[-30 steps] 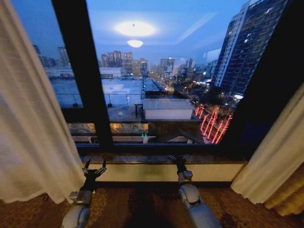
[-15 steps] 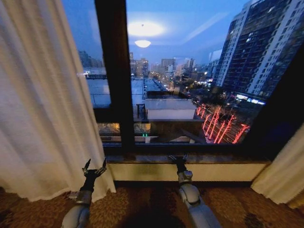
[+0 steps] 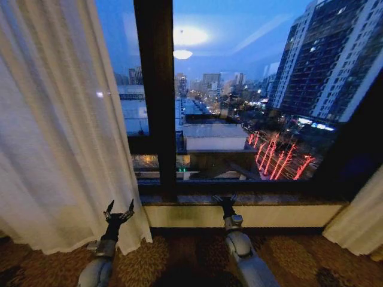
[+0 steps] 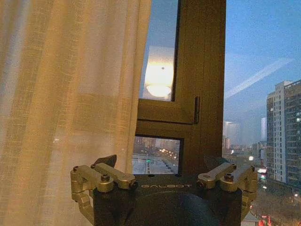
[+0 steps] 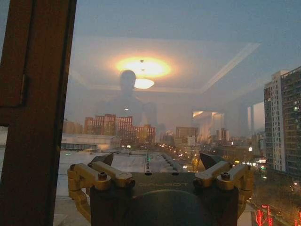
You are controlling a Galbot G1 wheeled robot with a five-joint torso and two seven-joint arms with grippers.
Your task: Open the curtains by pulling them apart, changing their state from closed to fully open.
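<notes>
The curtains are two sheer white pleated panels, drawn apart. The left panel (image 3: 60, 131) hangs wide at the left down to the floor; in the left wrist view this panel (image 4: 66, 103) hangs just in front of the camera. The right panel (image 3: 359, 215) shows at the far right edge. My left gripper (image 3: 119, 210) is held at window height in front of the left panel, near its inner edge, open and holding nothing (image 4: 160, 162). My right gripper (image 3: 226, 200) is held above the window sill, open and empty (image 5: 157, 160), facing the glass.
A dark window mullion (image 3: 157, 101) stands just right of the left panel. The sill (image 3: 269, 203) runs along below the glass, with a pale wall strip under it. Patterned carpet (image 3: 179, 257) covers the floor in front. City buildings lie beyond the glass.
The whole picture has shifted right, so the camera has turned left: the left panel takes up more of the view, the right panel less. Both arms keep their pose.
</notes>
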